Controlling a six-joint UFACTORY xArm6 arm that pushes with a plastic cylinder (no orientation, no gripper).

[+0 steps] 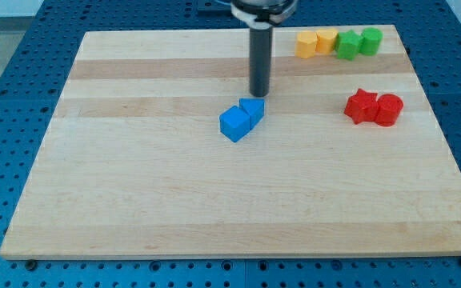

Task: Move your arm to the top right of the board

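My tip (258, 94) sits on the wooden board (134, 200) just above the board's middle, at the upper edge of two touching blue blocks. The blue cube (234, 124) lies lower left and a blue triangular block (253, 109) sits right under the tip. At the view's top right stands a row: a yellow block (306, 44), another yellow block (326, 40), a green block (346, 45) and another green block (370, 40). Below them at the right are a red star-shaped block (362, 106) and a red cylinder (389, 110), touching.
The board lies on a blue perforated table (6, 120). The arm's dark rod (259, 56) comes down from the view's top centre.
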